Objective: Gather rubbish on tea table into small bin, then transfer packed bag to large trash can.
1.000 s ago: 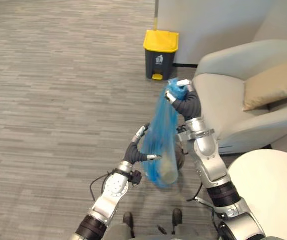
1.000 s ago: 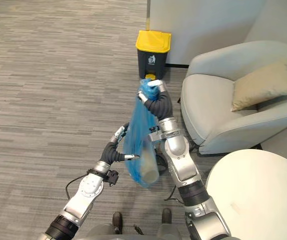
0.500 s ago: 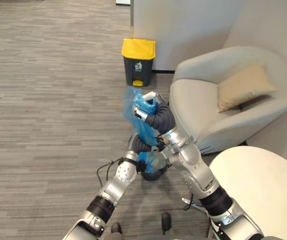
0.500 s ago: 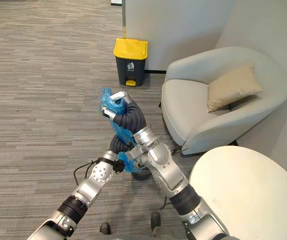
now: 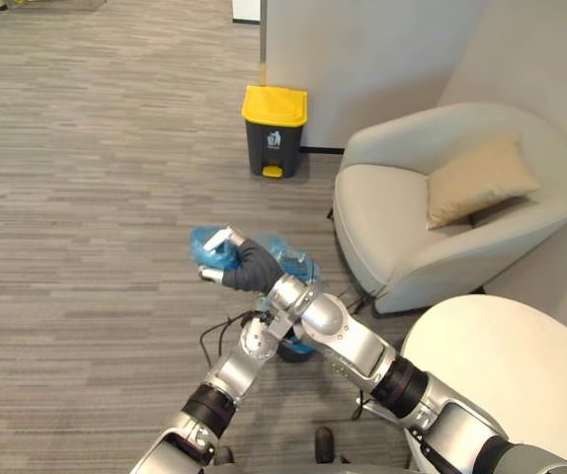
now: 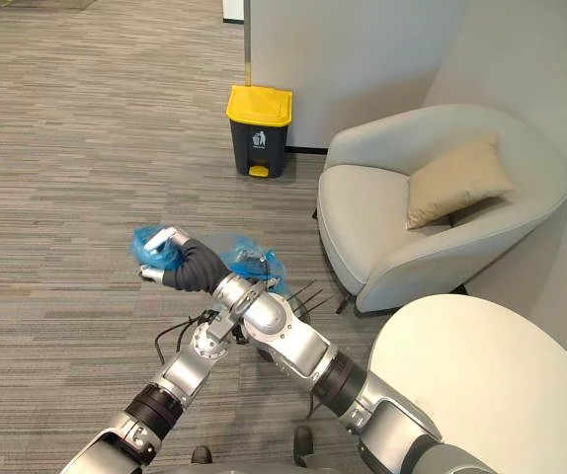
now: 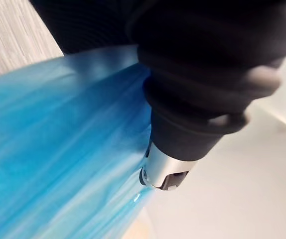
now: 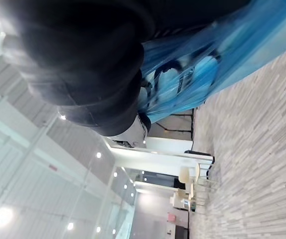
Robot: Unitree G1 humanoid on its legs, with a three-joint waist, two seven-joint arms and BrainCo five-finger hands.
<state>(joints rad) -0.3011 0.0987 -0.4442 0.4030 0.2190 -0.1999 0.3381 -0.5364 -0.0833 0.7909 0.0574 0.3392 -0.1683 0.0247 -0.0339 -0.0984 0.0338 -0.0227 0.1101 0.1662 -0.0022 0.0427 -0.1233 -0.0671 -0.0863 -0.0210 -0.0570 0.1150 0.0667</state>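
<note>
Clutching the bunched neck of the packed blue plastic bag [image 5: 289,261], the right hand [image 5: 226,260] holds it well apart from the yellow-lidded dark trash can [image 5: 274,131]. Whether the left hand [image 7: 193,124] grips, I cannot tell; dumping remains.

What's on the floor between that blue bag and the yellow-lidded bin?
Nothing: bare grey carpet separates the blue bag from the yellow-lidded bin, in both eye views.

Left hand [image 7: 193,99] largely behind the blue bag [image 5: 298,267]; bag's contents indistinct; tea table [image 5: 521,365] partly beyond the picture's edge
</note>
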